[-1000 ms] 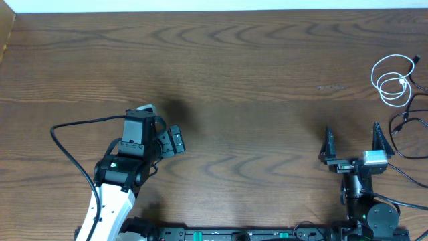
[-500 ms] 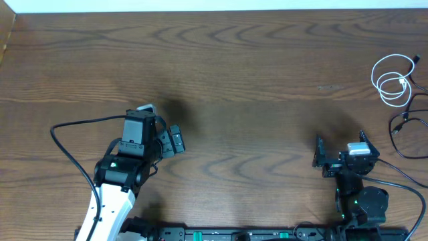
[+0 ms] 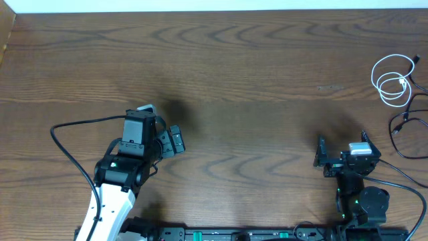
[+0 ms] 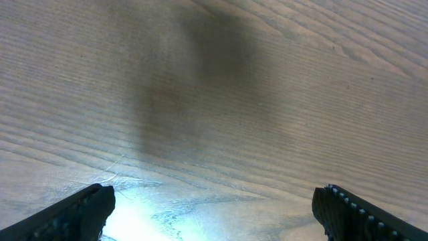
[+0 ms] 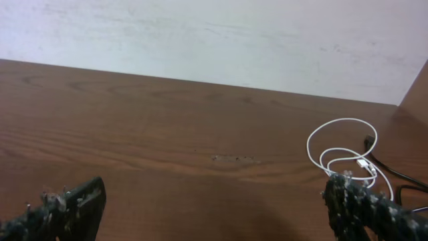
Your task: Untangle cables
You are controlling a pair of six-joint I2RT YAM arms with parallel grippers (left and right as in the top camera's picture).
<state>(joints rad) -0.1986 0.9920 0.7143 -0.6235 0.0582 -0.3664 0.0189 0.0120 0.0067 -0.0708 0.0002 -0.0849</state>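
A white cable lies in loose loops at the table's far right, with a small plug end. A thin black cable lies just below it, running to the right edge. They look close or overlapping near the right edge. In the right wrist view the white cable and the black cable show at the right. My right gripper is open and empty, to the lower left of the cables; its jaws are spread wide. My left gripper is open and empty, far from the cables; its jaws are over bare wood.
The wooden table runs back to a white wall. A thick black arm wire loops left of the left arm. The arm bases stand along the front edge.
My right gripper has shifted left and turned, then settled over the last half second. The left arm and the cables have not moved.
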